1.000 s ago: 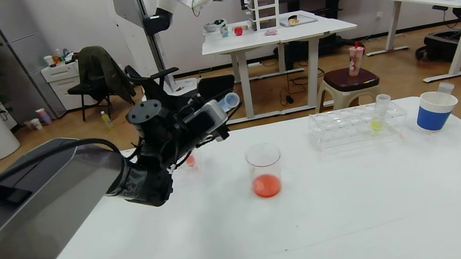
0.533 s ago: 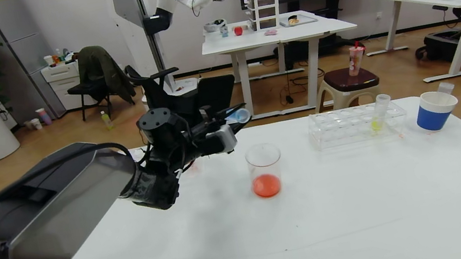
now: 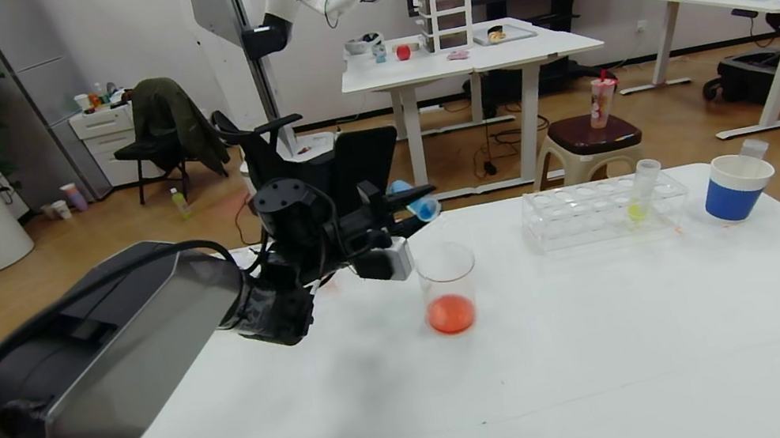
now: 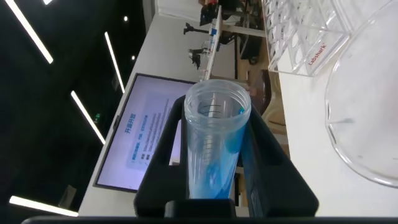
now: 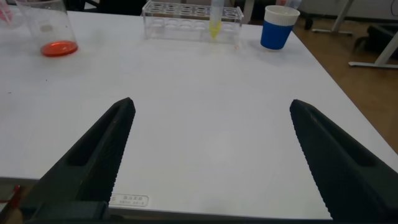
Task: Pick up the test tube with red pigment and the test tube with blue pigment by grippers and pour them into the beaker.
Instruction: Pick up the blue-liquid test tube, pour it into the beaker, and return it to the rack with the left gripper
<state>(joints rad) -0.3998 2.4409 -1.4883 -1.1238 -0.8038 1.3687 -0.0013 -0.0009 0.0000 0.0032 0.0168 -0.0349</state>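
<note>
the left end effector point(image 3: 411, 209) is clamped on the test tube with blue pigment point(image 3: 418, 204), tilted with its mouth just above and left of the beaker point(image 3: 449, 288), which stands mid-tabletop point(image 3: 545, 368) holding red liquid. the right end effector point(image 5: 208, 162) hangs over the near tabletop, fingers wide apart.

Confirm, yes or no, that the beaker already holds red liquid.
Yes, the beaker has a pool of red liquid at its bottom, while the left hand holds the blue tube beside its rim.
</note>
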